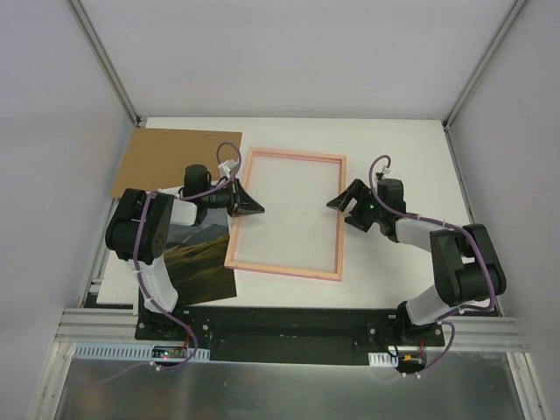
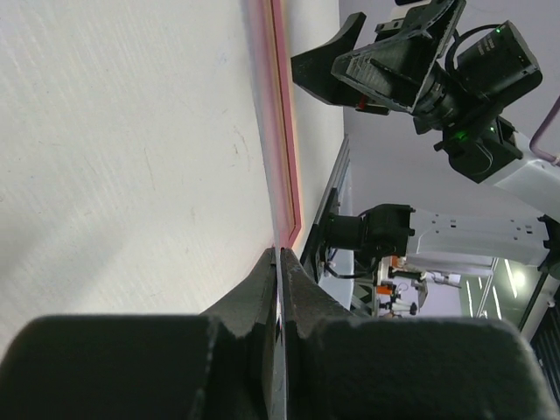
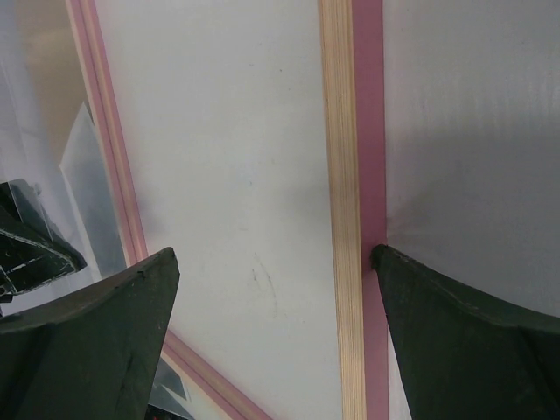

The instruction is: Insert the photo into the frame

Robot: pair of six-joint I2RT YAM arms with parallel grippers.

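Note:
The frame point(image 1: 284, 270), with a salmon-pink border and a clear pane, lies flat mid-table. My left gripper point(image 1: 255, 207) is at its left edge. In the left wrist view the fingers point(image 2: 254, 289) are shut on a thin pale edge, with the pink border point(image 2: 282, 131) running on from their tips. My right gripper point(image 1: 344, 204) is open and straddles the right border point(image 3: 350, 157). One fingertip point(image 3: 394, 271) touches the border's outer side and the other point(image 3: 149, 280) is over the pane. The photo point(image 1: 203, 262), a dark mountain landscape, lies left of the frame, partly under my left arm.
A brown cardboard board point(image 1: 171, 157) lies at the back left. The white table top shows beside the photo at the near left. Aluminium posts and grey walls enclose the table. The arm bases stand along the near edge.

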